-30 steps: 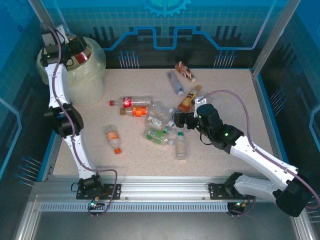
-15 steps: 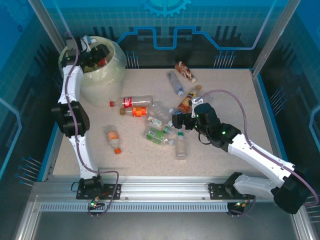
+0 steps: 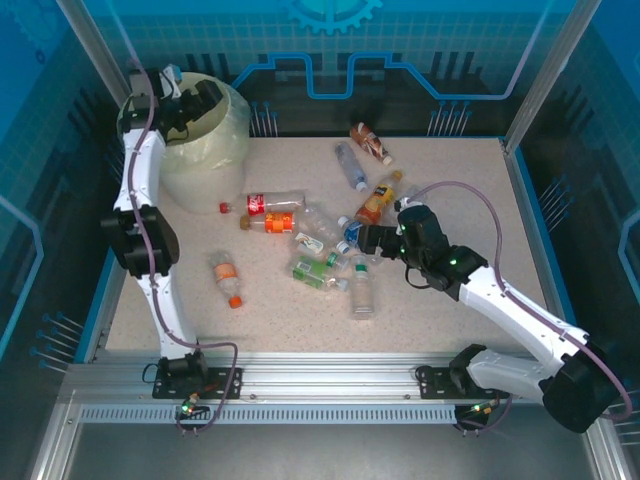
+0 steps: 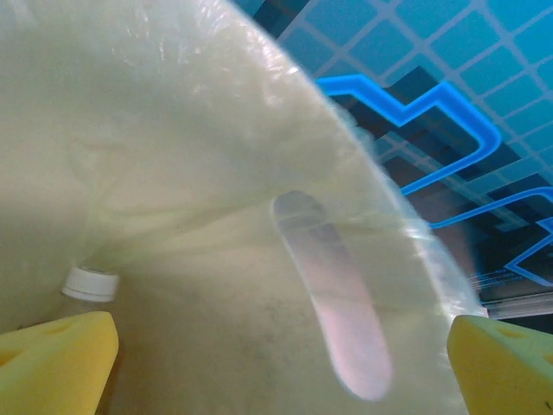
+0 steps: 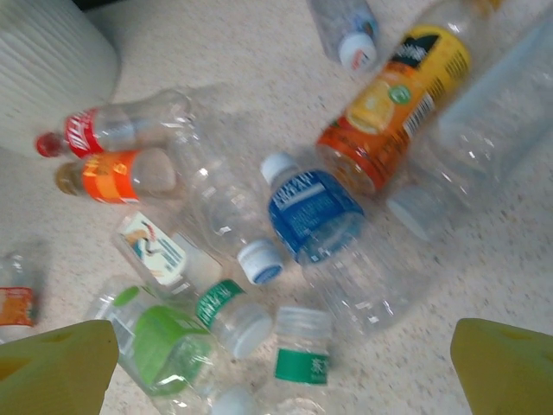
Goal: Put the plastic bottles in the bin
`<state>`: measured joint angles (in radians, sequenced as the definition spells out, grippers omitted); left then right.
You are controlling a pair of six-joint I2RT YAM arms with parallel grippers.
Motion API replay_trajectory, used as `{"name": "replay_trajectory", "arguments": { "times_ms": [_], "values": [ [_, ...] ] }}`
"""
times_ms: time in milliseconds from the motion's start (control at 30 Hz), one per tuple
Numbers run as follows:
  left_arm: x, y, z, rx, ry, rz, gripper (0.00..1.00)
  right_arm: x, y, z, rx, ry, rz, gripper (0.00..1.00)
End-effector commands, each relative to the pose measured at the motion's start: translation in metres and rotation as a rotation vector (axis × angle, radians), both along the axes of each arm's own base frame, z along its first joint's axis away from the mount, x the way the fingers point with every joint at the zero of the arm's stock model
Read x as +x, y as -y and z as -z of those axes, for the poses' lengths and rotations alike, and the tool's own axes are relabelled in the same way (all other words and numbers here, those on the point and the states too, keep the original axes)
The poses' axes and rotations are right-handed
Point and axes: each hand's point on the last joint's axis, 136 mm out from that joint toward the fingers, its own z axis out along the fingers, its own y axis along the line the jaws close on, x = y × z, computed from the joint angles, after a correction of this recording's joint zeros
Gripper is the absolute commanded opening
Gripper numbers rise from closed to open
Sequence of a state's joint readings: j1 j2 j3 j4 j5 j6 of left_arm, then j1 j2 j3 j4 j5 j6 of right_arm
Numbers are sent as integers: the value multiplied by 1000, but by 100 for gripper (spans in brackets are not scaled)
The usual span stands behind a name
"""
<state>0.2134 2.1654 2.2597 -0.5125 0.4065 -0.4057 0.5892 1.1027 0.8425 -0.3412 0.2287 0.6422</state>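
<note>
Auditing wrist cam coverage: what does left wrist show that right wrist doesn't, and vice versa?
Left wrist: inside of the bin, a white-capped bottle down in it, blue wall panels behind. Right wrist: bottle pile on the table, including a blue-label bottle and an orange-juice bottle. Both: the bin (right wrist catches its ribbed outer wall) and spread yellow left fingers, right fingers.

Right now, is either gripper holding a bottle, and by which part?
Nothing is held. The left gripper is open over the bin; the right gripper is open above the blue-labelled bottle.
</note>
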Motion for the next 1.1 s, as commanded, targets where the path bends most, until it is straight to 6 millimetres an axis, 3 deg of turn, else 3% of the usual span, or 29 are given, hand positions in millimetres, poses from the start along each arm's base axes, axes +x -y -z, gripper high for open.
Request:
{"name": "replay_trajectory", "arguments": {
  "times_ms": [0, 133, 267, 567, 700, 833, 1067],
  "values": [
    [-24, 2, -58, 65, 96, -20, 99, -17, 16, 38, -55, -154, 55, 100],
    [-39, 2, -86, 81, 142, -45, 99, -43, 2, 69, 37, -310, 21, 100],
    [-57, 4, -107, 71, 180, -62, 99, -65, -1, 93, -16, -384, -6, 100],
    [-118, 16, -142, -24, 292, -121, 99, -99, -17, 121, -119, -431, -89, 100],
    [-149, 25, -147, -53, 292, -139, 99, -102, -21, 124, -177, -411, -119, 100],
    [-183, 51, -132, -33, 232, -125, 99, -103, -24, 128, -202, -410, -139, 100],
    [-231, 78, -59, -124, 70, -136, 99, -104, -39, 131, -244, -418, -223, 100]
  ]
}}
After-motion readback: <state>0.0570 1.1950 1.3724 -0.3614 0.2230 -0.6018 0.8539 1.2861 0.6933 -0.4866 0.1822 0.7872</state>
